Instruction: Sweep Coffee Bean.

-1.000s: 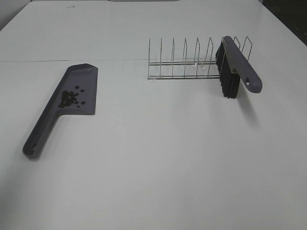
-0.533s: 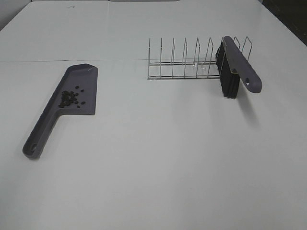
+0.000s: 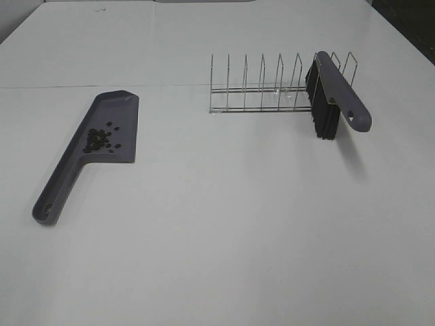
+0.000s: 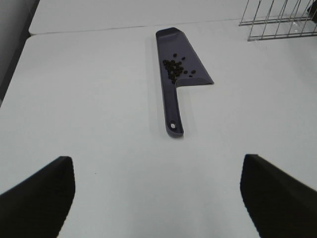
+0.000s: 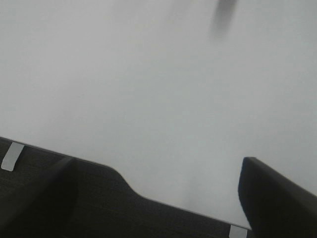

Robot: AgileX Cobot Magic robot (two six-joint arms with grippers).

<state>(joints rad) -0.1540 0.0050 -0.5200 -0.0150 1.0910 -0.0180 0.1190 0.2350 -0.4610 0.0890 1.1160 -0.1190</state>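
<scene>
Plain white flat table (image 3: 224,224), w/ a thin seam running across its far part. On it, left side: grey-purple plastic dustpan (image 3: 102,142) lying flat, handle toward the near edge, approx. a few dozen tiny dark coffee beans (image 3: 99,138) clustered in its tray. Right-far side: silver wire rack (image 3: 262,88) standing upright, well apart from the pan.

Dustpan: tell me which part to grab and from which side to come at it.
Grip the dustpan by its long handle, which points toward the near table edge, coming down from above with the left pincer. The coffee beans sit in the pan near the handle's base, so keep it level when lifting.
</scene>
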